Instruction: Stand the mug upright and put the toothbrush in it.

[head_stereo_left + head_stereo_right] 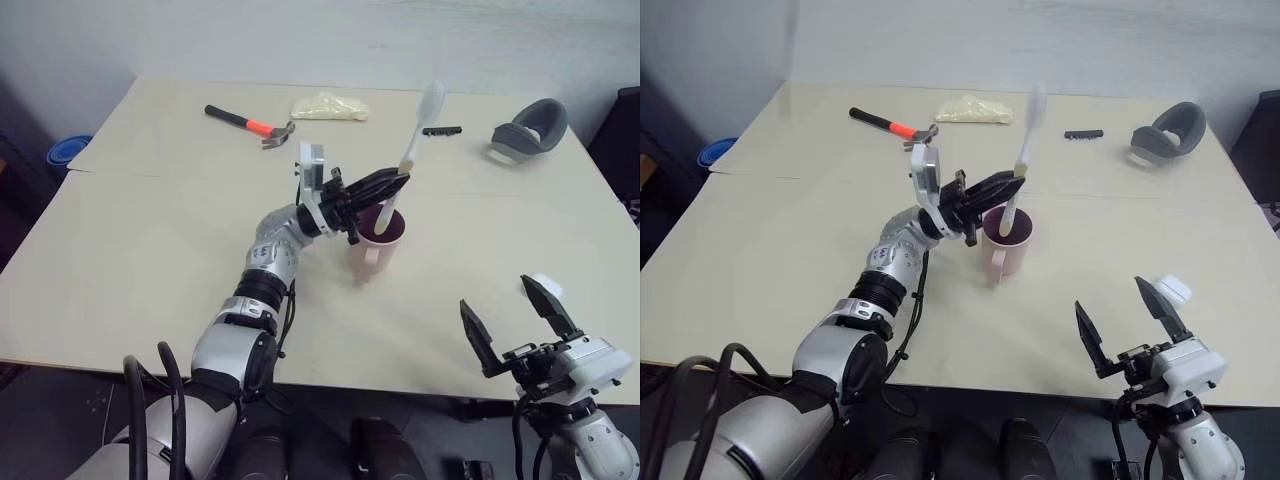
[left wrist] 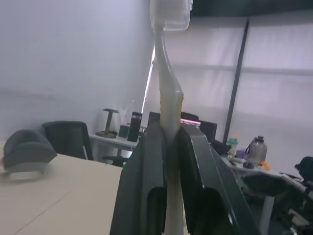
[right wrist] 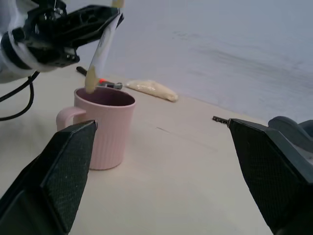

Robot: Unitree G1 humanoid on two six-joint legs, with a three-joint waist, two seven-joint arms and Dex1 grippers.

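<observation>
You see the pale pink ribbed mug (image 1: 378,243) standing upright mid-table, handle toward the robot. The left gripper (image 1: 385,186), just above its rim, pinches the slim white toothbrush (image 1: 419,128) near its yellowish lower end, which hangs just above the mug's mouth. The right gripper (image 1: 518,317) hangs wide open, empty, nearer the table's front edge.

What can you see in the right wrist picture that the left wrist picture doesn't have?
The right wrist view has the pink mug standing upright, with the toothbrush's handle end hanging just above its rim, plus the hammer and a pale bag behind. The left wrist view has the brush head up top and a room with chairs. Both show the left gripper clamped on the toothbrush, and the table.
</observation>
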